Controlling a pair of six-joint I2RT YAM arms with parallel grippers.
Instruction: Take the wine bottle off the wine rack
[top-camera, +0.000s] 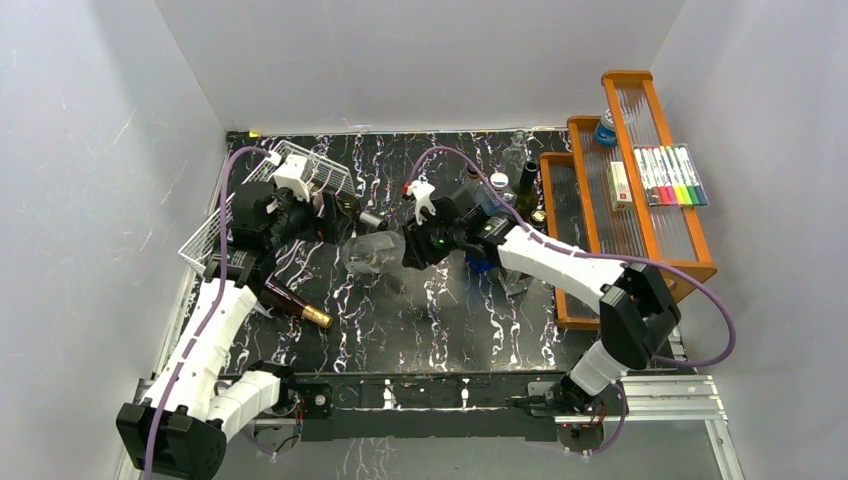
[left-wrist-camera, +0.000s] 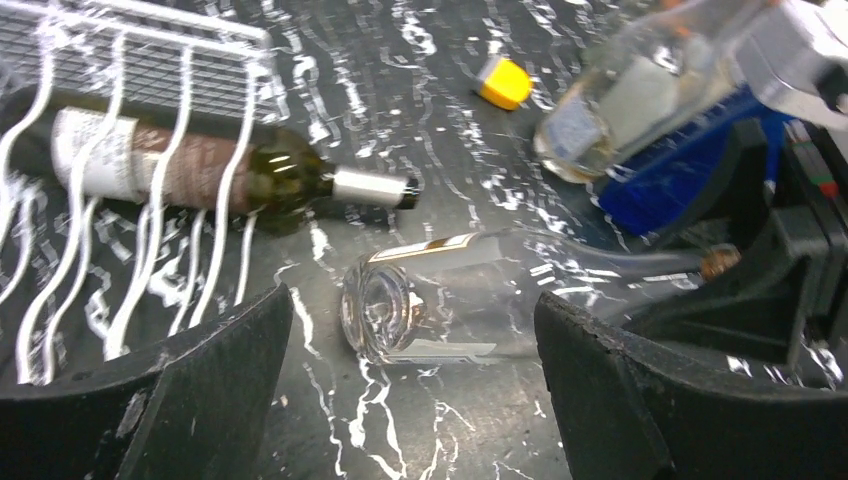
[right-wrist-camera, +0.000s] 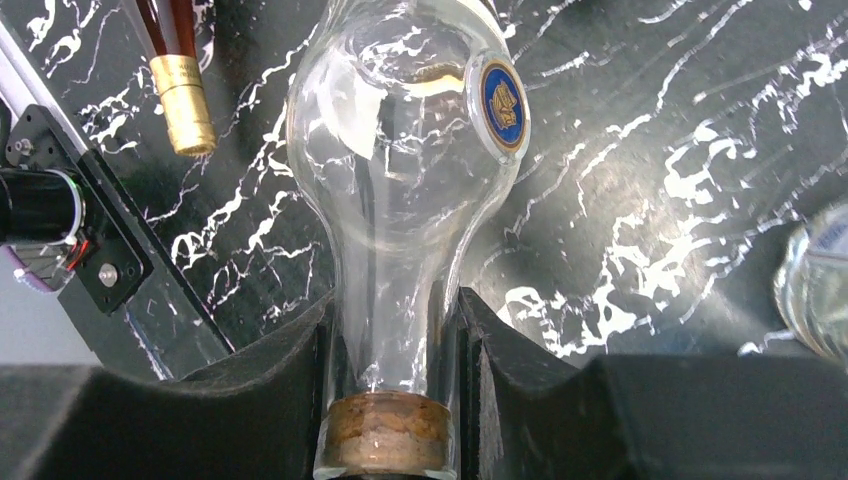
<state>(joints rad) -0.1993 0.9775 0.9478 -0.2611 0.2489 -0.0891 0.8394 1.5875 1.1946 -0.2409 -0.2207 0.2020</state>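
**A:** The right hand (right-wrist-camera: 395, 305) is pinched shut on the clear bottle (right-wrist-camera: 400, 150) at its neck, next to the cork. The bottle is out over the bench (top-camera: 450, 320), off the wine rack (top-camera: 205, 240). What's the risk?

**B:** Smooth glass in a narrow grip could swivel or slip. The left hand (left-wrist-camera: 410, 305) gapes wide and empty, facing the bottle's base. Its wrist view shows a green bottle (left-wrist-camera: 200, 170) lying in the rack, which the right wrist view doesn't show.

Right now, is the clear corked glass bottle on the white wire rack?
Off: right gripper jaws hold the clear corked glass bottle by its neck, black table beneath.
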